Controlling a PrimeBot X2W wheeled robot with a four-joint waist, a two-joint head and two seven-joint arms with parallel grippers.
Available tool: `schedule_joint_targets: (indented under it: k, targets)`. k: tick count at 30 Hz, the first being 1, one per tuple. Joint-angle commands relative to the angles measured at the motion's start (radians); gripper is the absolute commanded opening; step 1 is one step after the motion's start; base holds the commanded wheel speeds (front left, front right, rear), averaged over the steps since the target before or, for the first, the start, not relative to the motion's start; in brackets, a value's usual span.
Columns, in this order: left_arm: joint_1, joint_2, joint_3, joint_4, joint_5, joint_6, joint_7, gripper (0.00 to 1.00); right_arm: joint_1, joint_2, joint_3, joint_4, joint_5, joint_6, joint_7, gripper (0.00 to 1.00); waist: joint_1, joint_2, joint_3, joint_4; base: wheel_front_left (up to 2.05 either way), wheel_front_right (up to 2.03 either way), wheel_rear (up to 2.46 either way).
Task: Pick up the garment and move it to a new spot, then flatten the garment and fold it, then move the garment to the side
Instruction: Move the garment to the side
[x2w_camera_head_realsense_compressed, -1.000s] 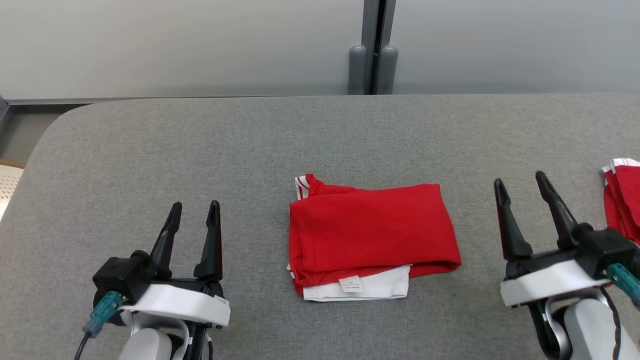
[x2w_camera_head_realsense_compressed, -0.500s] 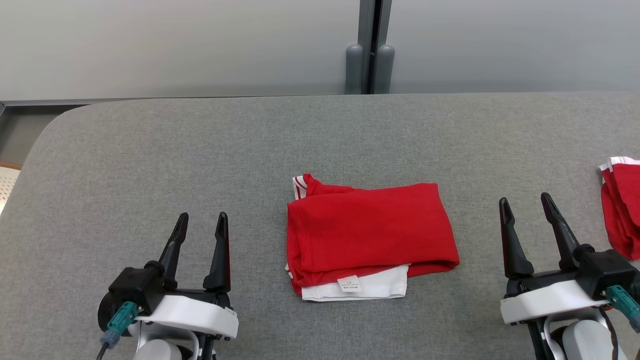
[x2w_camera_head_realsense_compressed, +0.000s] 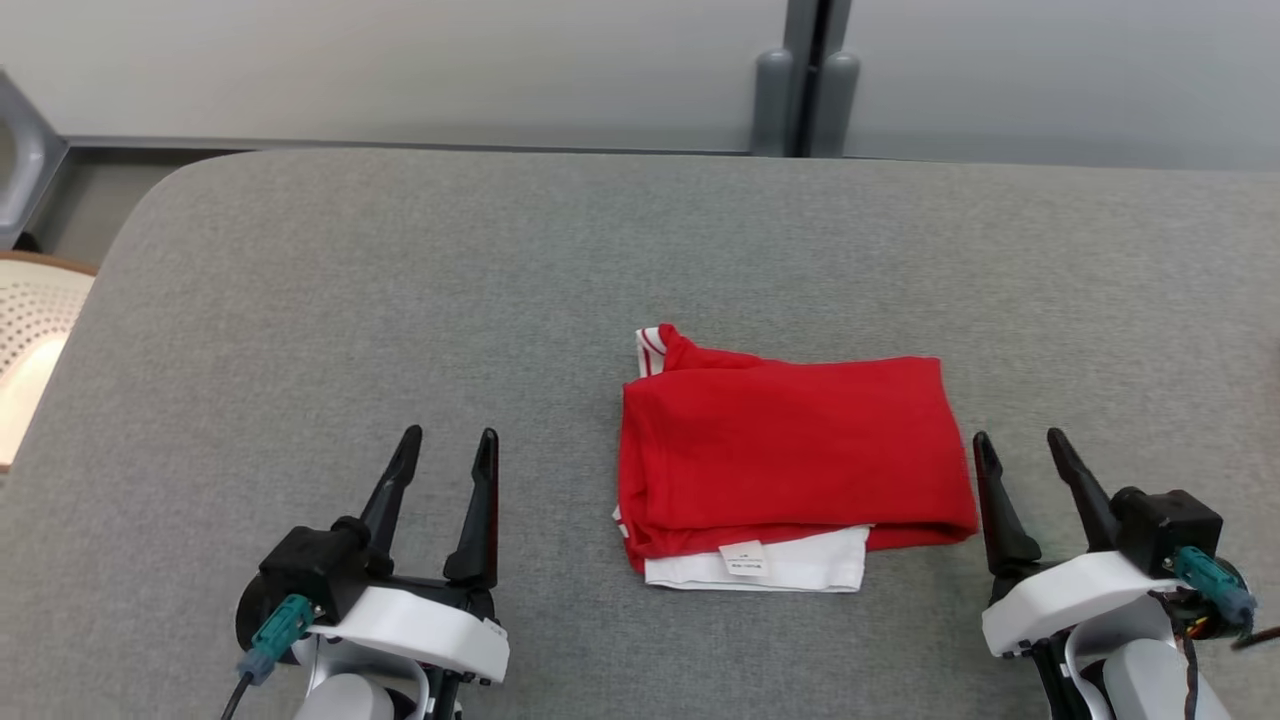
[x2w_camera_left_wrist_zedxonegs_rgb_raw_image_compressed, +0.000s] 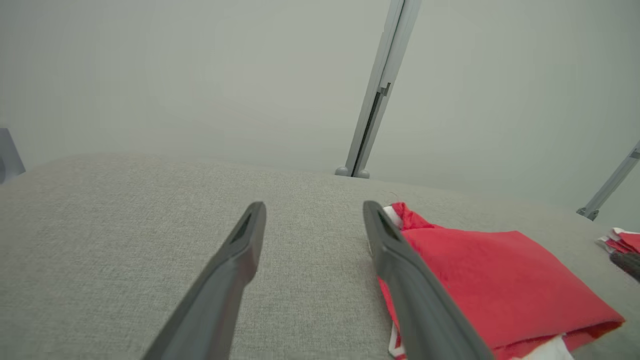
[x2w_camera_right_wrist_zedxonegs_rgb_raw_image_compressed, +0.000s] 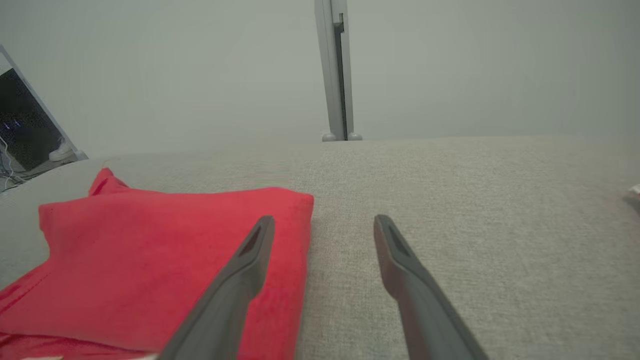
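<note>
The garment (x2w_camera_head_realsense_compressed: 790, 450) is a red top with white trim, folded into a neat rectangle in the middle of the grey table (x2w_camera_head_realsense_compressed: 400, 300); a white layer and label peek out at its near edge. My left gripper (x2w_camera_head_realsense_compressed: 448, 440) stands open to the garment's left, well apart from it. My right gripper (x2w_camera_head_realsense_compressed: 1017, 445) stands open just right of the garment's right edge, holding nothing. The left wrist view has the garment (x2w_camera_left_wrist_zedxonegs_rgb_raw_image_compressed: 490, 280) to the right of the fingers (x2w_camera_left_wrist_zedxonegs_rgb_raw_image_compressed: 400, 260). In the right wrist view the garment (x2w_camera_right_wrist_zedxonegs_rgb_raw_image_compressed: 165, 260) lies left of and under the left finger (x2w_camera_right_wrist_zedxonegs_rgb_raw_image_compressed: 245, 270).
A second red and white cloth (x2w_camera_left_wrist_zedxonegs_rgb_raw_image_compressed: 620, 241) lies far off at the table's right in the left wrist view. A pale wall with a grey post (x2w_camera_head_realsense_compressed: 810, 80) stands behind the table. A perforated white seat (x2w_camera_head_realsense_compressed: 30, 330) sits beyond the left edge.
The head camera has turned, shifting the whole scene to the right and dropping the second red cloth out of frame. Both grippers have come down toward the table; the right now sits closer to the garment's edge.
</note>
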Motion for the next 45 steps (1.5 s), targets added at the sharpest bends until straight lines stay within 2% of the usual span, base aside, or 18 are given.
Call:
schedule_joint_targets:
  k: [1, 13, 18, 19, 20, 28, 33, 39, 45]
  targets:
    - [-0.012, 0.004, -0.006, 0.008, -0.015, -0.002, 0.001, 1.0, -0.019, -0.002, -0.002, 0.016, 0.014, 0.0, 0.01, 1.0, 0.0, 0.0, 0.017, 0.023, 0.0, 0.0, 0.0]
    - [-0.046, 0.004, -0.035, 0.015, -0.038, 0.006, 0.001, 1.0, -0.07, -0.005, -0.01, 0.168, 0.099, 0.0, 0.063, 1.0, 0.0, 0.0, 0.049, 0.095, 0.0, 0.0, 0.0]
    - [-0.043, 0.004, -0.037, 0.017, -0.036, 0.005, 0.001, 1.0, -0.074, -0.021, 0.028, 0.209, 0.082, 0.0, 0.066, 1.0, 0.0, 0.0, 0.051, 0.102, 0.0, 0.0, 0.0]
    - [-0.043, 0.004, -0.039, 0.019, -0.033, 0.006, 0.001, 1.0, -0.074, -0.02, 0.035, 0.222, 0.083, 0.0, 0.066, 0.67, 0.0, 0.0, 0.05, 0.103, 0.0, 0.0, 0.0]
    - [-0.041, 0.004, -0.041, 0.02, -0.029, 0.007, 0.001, 1.0, -0.077, -0.022, 0.046, 0.241, 0.084, 0.0, 0.059, 0.0, 0.0, 0.0, 0.048, 0.104, 0.0, 0.0, 0.0]
    - [-0.034, 0.004, -0.036, 0.023, -0.024, -0.001, 0.001, 1.0, -0.122, -0.055, 0.064, 0.263, 0.027, -0.001, -0.013, 0.0, 0.0, 0.0, 0.031, 0.071, 0.0, 0.0, 0.0]
    - [-0.035, 0.004, -0.055, 0.013, -0.008, -0.008, 0.001, 1.0, -0.152, -0.094, 0.067, 0.223, -0.07, -0.001, -0.045, 0.0, 0.0, 0.0, 0.027, 0.021, 0.0, 0.0, 0.0]
    - [-0.059, 0.004, -0.059, -0.008, 0.014, -0.012, 0.001, 1.0, -0.197, -0.167, 0.111, 0.125, -0.147, -0.001, -0.054, 0.0, 0.0, 0.0, 0.051, -0.088, 0.0, 0.0, 0.0]
    - [-0.095, 0.004, -0.066, -0.009, 0.035, -0.023, 0.001, 1.0, -0.247, -0.293, 0.175, 0.024, -0.137, -0.001, -0.056, 0.0, 0.0, 0.0, 0.093, -0.213, 0.0, 0.0, 0.0]
